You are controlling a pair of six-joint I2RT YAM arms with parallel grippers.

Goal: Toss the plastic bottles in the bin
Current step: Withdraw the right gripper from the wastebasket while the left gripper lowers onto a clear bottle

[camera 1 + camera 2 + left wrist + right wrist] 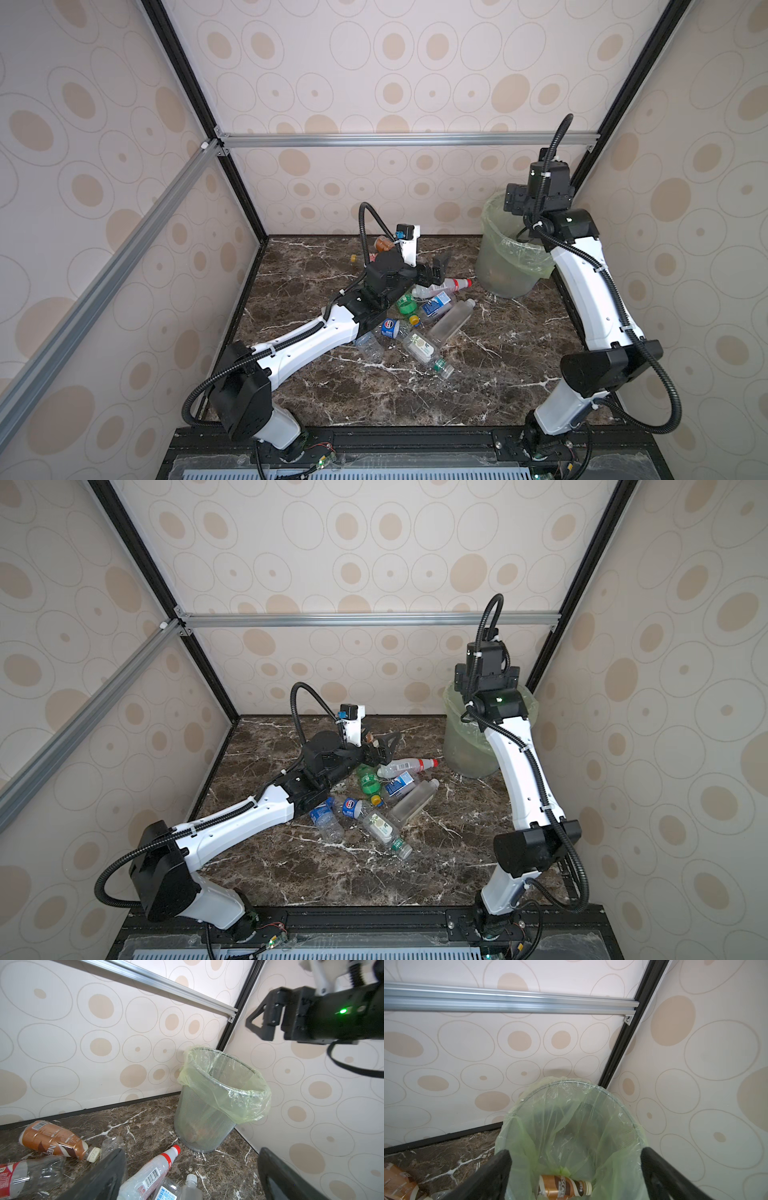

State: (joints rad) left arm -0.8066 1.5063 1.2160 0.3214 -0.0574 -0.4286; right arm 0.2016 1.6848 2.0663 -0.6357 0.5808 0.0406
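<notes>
Hovering over bin (204, 1118), right gripper (576, 1157) spread, empty; left gripper (192, 1158) spread above bottles (149, 1174): likely light, slick, crushable; pinch mid-body gently.

Bottles (451, 322) left of bin (494, 266), another bottle (564, 1188) inside

Cream walls (415, 62) with tan dots are standing around a dark marble table top (498, 374). Silver bars (395, 139) are crossing them.
</notes>
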